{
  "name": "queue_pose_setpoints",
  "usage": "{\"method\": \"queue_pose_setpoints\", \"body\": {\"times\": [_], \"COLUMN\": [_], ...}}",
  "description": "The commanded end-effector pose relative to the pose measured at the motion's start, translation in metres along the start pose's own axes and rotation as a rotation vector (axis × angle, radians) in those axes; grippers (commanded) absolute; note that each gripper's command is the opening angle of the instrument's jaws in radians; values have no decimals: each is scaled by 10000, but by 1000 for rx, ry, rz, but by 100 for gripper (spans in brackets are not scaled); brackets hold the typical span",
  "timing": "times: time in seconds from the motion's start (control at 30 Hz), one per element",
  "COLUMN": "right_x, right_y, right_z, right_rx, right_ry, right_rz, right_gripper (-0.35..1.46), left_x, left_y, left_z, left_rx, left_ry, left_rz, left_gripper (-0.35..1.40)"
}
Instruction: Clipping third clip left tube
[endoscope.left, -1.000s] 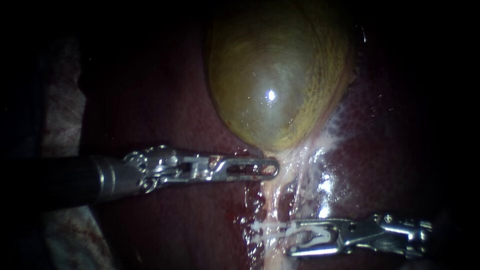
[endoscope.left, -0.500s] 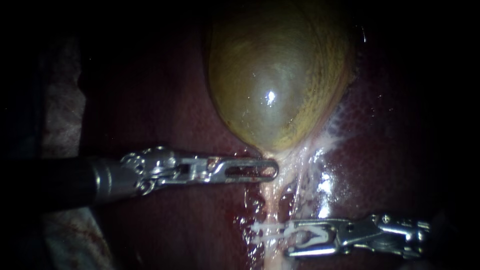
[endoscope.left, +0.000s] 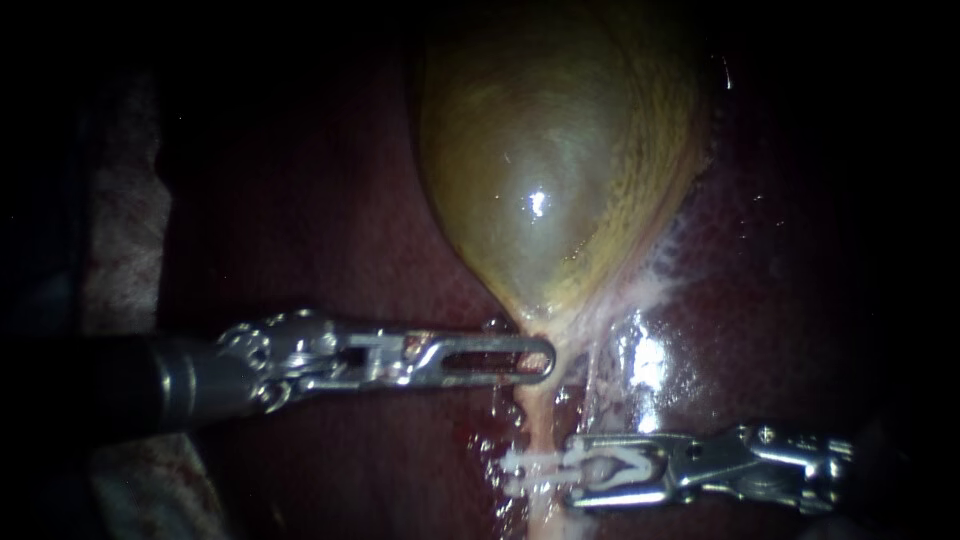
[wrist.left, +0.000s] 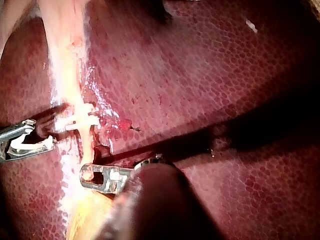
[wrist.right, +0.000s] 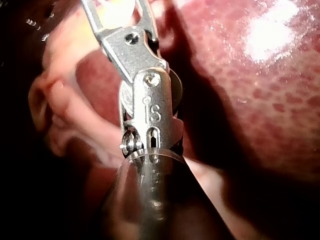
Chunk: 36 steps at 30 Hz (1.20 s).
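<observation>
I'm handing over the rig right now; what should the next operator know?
Slender silver left instrument: tip against the neck of the yellow-green gallbladder, above the pale left tube.
Silver right instrument: pincer holds a white plastic clip, tip beside that tube, apparently not yet around it.
Done: white clips sit on the tube.
To do: set the loaded clip on it.

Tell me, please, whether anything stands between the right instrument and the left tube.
No tissue does. The right instrument, holding an open white clip, lies beside the left tube; only the placed clips on that tube lie ahead of it.
</observation>
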Motion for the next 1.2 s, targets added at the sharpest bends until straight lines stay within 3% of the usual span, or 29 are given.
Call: {"method": "queue_pose_setpoints", "body": {"times": [0.03,0.23,0.57,1.2], "right_x": [1,0,0,3], "right_y": [0,3,7,23], "right_z": [-1,-3,-1,20], "right_rx": [1,2,-1,-16], "right_ry": [0,-1,1,19], "right_rz": [0,0,0,0], "right_gripper": [34,32,32,36], "left_x": [-1,-6,-4,-9], "left_y": [1,3,-17,-11], "left_z": [-2,-12,-41,-42], "left_rx": [-1,-5,0,3], "left_ry": [-1,-7,-6,-2], "left_rz": [2,3,13,11], "left_gripper": [-35,-35,-35,-35]}}
